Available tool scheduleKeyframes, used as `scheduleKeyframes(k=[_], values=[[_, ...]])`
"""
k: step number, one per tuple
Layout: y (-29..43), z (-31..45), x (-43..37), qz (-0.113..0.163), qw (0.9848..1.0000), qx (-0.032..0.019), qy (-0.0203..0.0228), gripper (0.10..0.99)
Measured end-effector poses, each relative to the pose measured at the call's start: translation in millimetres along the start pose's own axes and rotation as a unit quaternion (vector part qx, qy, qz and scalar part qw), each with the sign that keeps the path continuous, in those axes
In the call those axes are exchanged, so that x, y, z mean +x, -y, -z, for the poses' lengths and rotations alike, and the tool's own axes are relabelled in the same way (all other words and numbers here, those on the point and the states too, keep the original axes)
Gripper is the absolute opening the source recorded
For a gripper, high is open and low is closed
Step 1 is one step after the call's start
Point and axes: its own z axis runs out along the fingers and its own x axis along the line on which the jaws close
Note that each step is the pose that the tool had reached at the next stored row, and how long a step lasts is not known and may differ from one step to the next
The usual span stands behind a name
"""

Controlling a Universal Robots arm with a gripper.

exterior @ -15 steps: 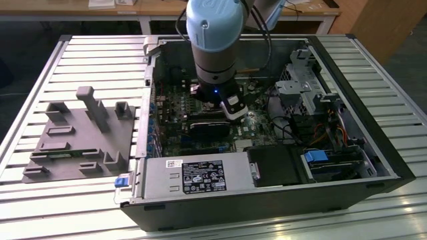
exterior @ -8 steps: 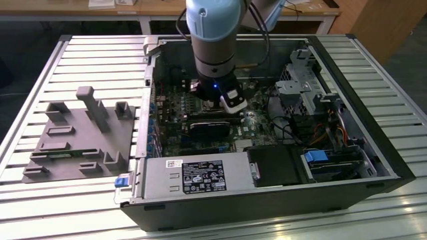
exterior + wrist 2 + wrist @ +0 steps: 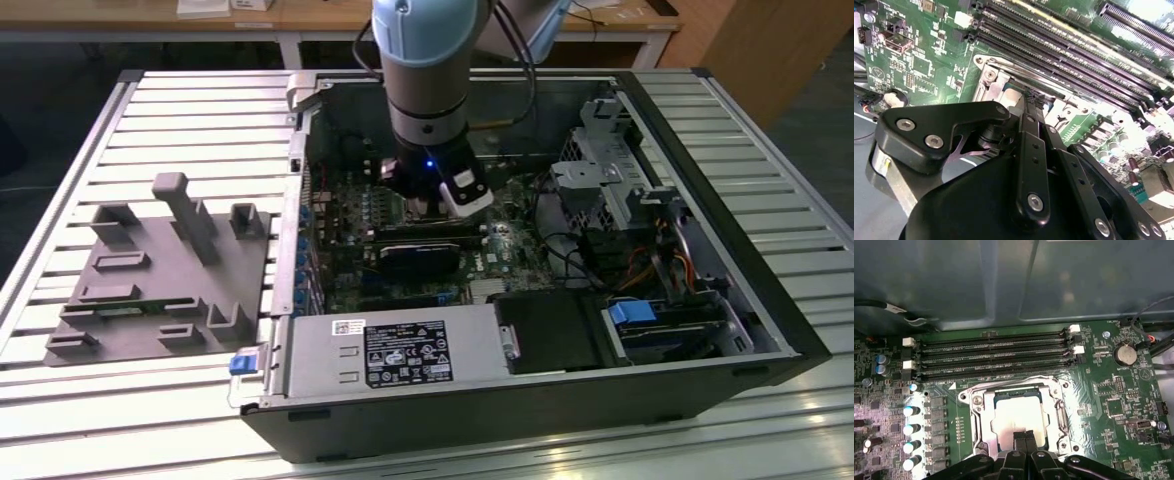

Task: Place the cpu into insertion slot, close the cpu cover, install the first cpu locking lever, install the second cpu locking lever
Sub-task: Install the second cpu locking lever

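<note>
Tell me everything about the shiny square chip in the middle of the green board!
The cpu is a small flat square with a bright silver-grey metal top. In the first wrist view it lies level inside the insertion slot, with the cpu cover framing it as a silvery metal border with a square window. The gripper sits with its shut black fingertips right at the chip's near edge; whether they press on it cannot be told.

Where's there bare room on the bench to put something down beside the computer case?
Free: the slatted bench behind the grey fixture block, and the strip in front of it. Crowded: inside the computer case, where the arm's gripper sits over the socket beside the memory slots.
</note>
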Motion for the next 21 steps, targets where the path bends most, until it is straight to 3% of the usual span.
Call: scheduleKeyframes(k=[12,18,21], values=[[-19.8,-4.5,2.6,0.003,0.9996,0.0284,0.0033,0.102],[-28.2,-6.1,3.7,0.006,0.9988,0.0489,0.0057,0.102],[-29.7,-2.5,3.5,0.007,0.9985,0.0534,0.0062,0.102]])
